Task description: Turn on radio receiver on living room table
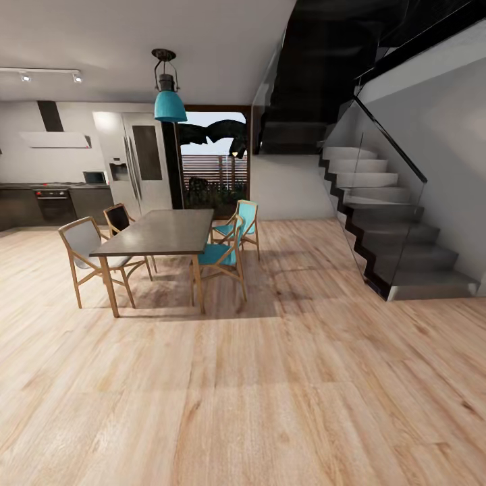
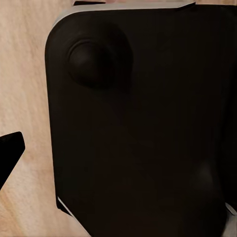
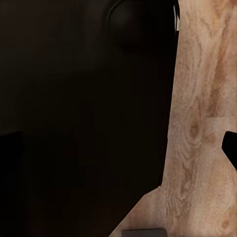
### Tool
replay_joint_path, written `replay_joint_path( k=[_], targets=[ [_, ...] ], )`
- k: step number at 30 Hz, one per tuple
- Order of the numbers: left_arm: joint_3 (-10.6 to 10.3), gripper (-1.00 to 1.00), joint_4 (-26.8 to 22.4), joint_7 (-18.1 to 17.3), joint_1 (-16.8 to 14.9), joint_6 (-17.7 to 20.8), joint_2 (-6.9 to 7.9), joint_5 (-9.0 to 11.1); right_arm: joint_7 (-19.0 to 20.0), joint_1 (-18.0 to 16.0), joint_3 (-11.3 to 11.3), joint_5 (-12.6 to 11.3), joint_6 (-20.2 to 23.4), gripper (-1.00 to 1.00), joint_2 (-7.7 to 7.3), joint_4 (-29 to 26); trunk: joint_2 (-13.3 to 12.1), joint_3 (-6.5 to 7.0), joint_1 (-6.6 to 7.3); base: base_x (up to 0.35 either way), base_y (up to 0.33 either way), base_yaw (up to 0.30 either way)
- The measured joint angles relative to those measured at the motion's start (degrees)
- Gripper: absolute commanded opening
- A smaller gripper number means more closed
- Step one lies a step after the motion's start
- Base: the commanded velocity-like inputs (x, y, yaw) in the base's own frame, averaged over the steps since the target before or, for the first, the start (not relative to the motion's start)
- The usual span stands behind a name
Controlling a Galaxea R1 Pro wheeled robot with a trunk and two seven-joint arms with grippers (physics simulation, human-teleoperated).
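I'm getting uneven indoor light in the head view, strongest on the kitchen side and the floor. The dining table (image 1: 162, 231) and its chairs (image 1: 226, 251) throw soft shadows across the wood floor (image 1: 270, 391), toward the right. A broad pale sheen lies on the planks nearer the camera. The staircase underside (image 1: 317, 61) reads almost black. Straight lines bow slightly at the edges. Both wrist views are dim, with the dark body (image 2: 148, 128) showing little detail and the floor grain (image 3: 197, 123) looking soft.
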State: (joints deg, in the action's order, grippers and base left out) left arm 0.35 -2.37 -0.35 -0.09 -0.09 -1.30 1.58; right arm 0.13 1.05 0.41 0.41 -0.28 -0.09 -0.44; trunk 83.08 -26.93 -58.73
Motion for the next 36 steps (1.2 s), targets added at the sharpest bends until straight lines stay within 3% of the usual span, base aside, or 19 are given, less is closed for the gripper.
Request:
replay_joint_path(
  k=[8,36],
  targets=[
    [0.0,1.00,-0.1,0.0,0.0,0.0,-0.01,0.0,-0.3,0.0,-0.4,-0.7,0.0,1.00,0.05,0.0,0.0,0.01,0.00,0.000,0.000,-0.082],
    [0.1,1.00,-0.3,0.0,0.0,0.0,-0.04,0.0,-0.3,0.0,-0.5,-0.8,0.0,1.00,0.09,0.0,0.0,0.11,0.00,0.000,0.000,-0.275]
  ],
)
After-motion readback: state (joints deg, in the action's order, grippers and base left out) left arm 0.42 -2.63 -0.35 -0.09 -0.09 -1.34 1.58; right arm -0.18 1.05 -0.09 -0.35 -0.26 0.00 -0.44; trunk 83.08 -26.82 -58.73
